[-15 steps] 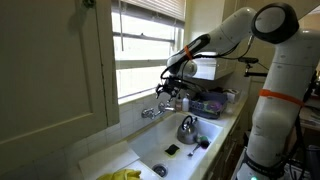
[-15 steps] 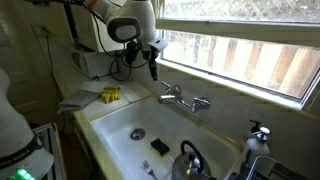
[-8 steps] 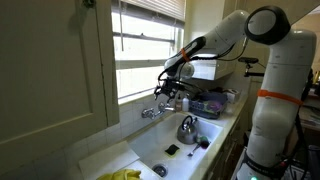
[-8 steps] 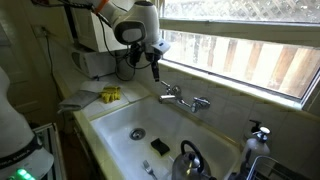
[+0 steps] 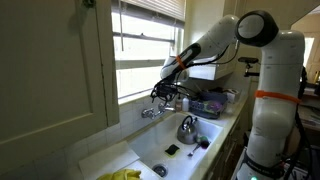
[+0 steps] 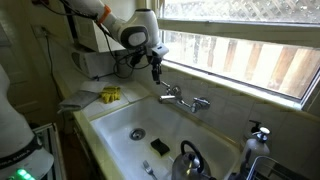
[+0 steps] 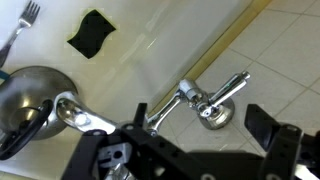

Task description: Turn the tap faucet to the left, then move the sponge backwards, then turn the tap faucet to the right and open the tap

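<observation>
Hovering above the tap (image 7: 205, 103), your claw (image 7: 186, 152) stands wide and empty, one finger (image 7: 275, 140) at the lower right of the wrist view. The tap sits mid-frame just beyond it, and its spout (image 7: 105, 121) runs left toward the kettle (image 7: 28, 95). The sponge (image 7: 92, 32) lies in the sink (image 7: 160, 40), upper left. You look to be on the first step, still lowering toward the tap. Next, come down until your fingers straddle the spout, then push it sideways without clipping the kettle.
</observation>
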Tool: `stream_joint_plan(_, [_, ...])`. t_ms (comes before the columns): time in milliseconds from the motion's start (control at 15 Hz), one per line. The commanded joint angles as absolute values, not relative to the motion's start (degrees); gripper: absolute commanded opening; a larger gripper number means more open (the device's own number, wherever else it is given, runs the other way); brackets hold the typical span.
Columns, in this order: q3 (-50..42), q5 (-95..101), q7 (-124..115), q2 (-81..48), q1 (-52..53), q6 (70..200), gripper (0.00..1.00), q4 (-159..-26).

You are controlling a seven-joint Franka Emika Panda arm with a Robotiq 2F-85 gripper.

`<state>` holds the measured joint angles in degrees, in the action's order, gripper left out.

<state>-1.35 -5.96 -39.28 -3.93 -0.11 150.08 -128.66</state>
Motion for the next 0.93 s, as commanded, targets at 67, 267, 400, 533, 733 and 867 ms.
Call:
stream_joint_plan(67, [-1.6,-5.1,-45.6,-9.0,1.1,149.4,1.00,-124.2])
stream_joint_plan(267, [-1.5,-6.6,-46.9,-11.6,1.8,149.9,1.00,-122.2])
stream_joint_plan(400, [-1.7,-6.4,-47.9,-13.4,2.4,150.0,1.00,-121.0])
stream_joint_plan(533, [-1.7,-6.8,-48.5,-15.2,2.8,151.3,1.00,-119.9])
stream_joint_plan(733, [-1.8,-7.1,-49.2,-17.5,3.5,152.4,1.00,-118.1])
stream_joint_plan(867, [-1.8,-7.7,-49.7,-19.1,3.7,154.6,1.00,-117.1])
